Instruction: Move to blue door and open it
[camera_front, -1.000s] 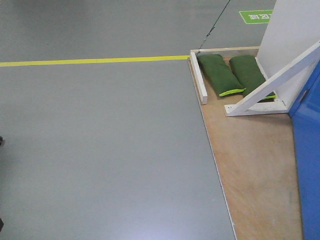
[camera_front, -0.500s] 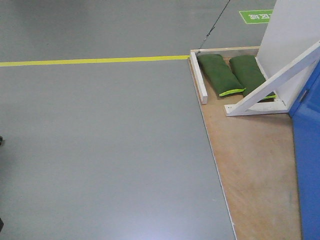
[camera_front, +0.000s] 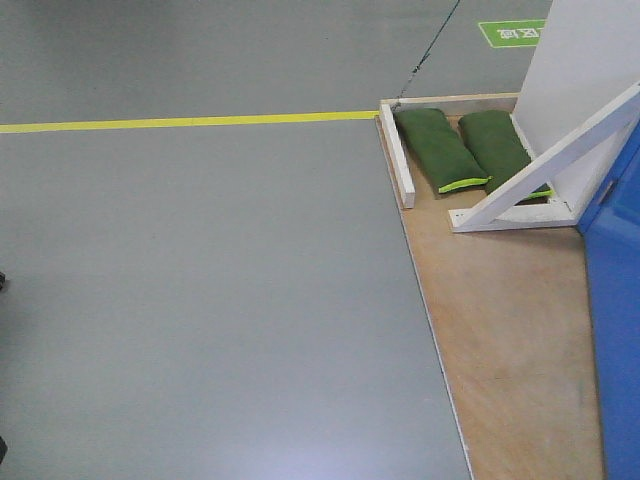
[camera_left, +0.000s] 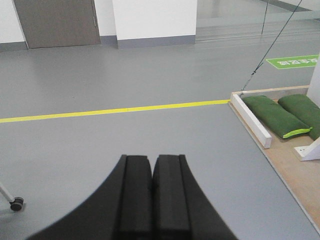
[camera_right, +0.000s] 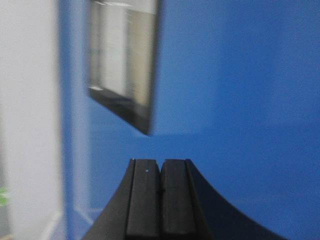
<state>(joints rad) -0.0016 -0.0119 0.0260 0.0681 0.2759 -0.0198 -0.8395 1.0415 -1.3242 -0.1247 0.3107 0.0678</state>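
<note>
Hardly anything has shifted from a second ago: the blue door (camera_front: 615, 330) shows only as a strip cut off at the right edge, standing on the plywood platform (camera_front: 510, 330), with wide grey floor (camera_front: 200, 300) open to the left up to the yellow line (camera_front: 190, 122). Two green sandbags (camera_front: 440, 148) and a slanted white brace (camera_front: 545, 165) crowd the platform's far corner. The left gripper (camera_left: 152, 159) and right gripper (camera_right: 161, 162) both have their jaws pressed together on nothing, the right one close to the door's blurred face, where I can only make out a blurred, dark-framed window.
</note>
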